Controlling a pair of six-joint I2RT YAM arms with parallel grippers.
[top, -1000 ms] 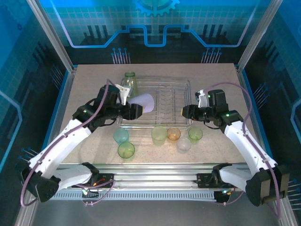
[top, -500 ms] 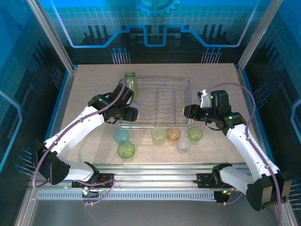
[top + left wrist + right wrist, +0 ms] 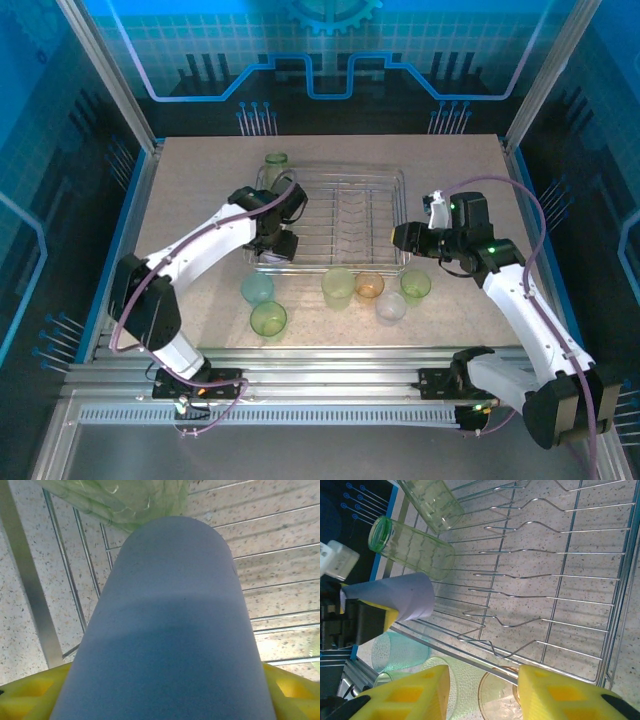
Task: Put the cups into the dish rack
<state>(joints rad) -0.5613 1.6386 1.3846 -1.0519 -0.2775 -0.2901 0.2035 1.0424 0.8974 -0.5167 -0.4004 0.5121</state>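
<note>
With your left gripper jaws clamped on the lilac cup over the dish rack's left end, lower it beside the upright green cup before releasing, your right gripper jaws spread empty.

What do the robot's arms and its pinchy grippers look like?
The left arm and the right arm are smooth white tubes with chunky black joints. A thin purple cable loops along each one. The left gripper and right gripper are black with blocky bright yellow fingers. Tiny green lights glow on the right arm.
</note>
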